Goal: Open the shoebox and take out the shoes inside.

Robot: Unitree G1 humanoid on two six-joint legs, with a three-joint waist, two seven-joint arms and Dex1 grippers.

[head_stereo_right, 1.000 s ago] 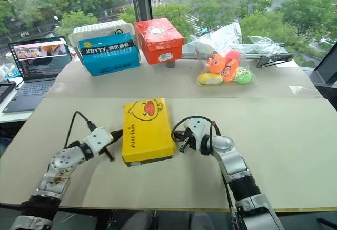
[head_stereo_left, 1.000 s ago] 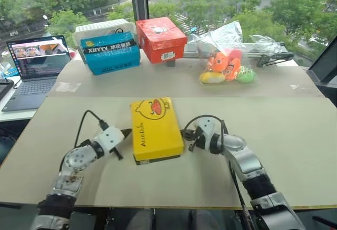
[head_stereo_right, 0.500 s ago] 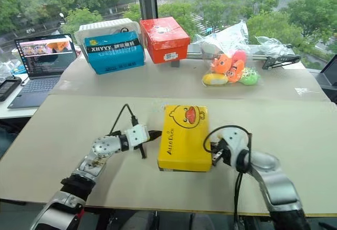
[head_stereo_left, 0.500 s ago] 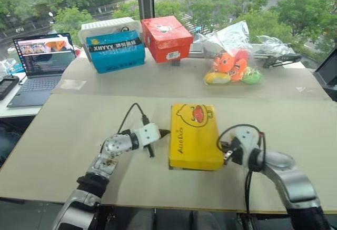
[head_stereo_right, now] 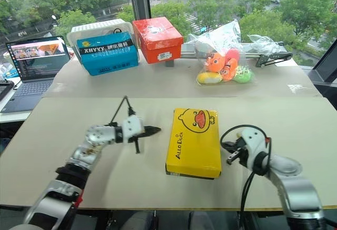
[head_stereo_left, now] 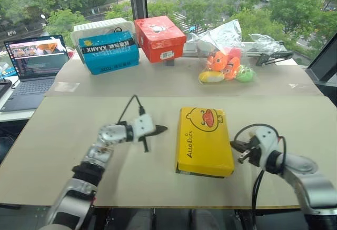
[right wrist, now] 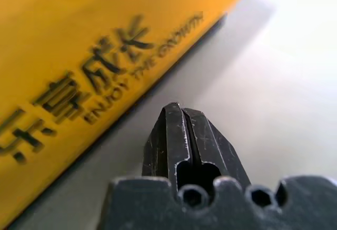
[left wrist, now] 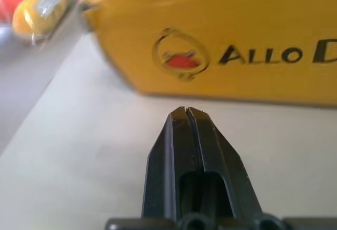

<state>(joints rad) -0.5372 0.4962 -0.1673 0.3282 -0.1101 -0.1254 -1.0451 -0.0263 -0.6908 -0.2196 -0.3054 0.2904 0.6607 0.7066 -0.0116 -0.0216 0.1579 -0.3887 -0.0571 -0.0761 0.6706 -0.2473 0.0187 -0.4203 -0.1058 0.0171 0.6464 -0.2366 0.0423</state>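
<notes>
A: Flat rectangular cardboard shoebox with yellow duck-face lid and yellow sides (head_stereo_left: pixel 204 141) lying shut near the middle of the pale surface (head_stereo_left: pixel 73 130), long axis running away from the robot

B: Left gripper (head_stereo_left: pixel 161 129) clenched, empty, tips aimed at the lettered long side, a gap between. Right gripper (head_stereo_left: pixel 235 146) clenched too, empty, just beside the opposite long side

A: Probably light and stiff, apt to slide on the smooth surface; lid likely a loose slip fit

B: Best taken at the lid's lower edge along a long side, base steadied from the other. Shoes presumably inside, unseen
</notes>
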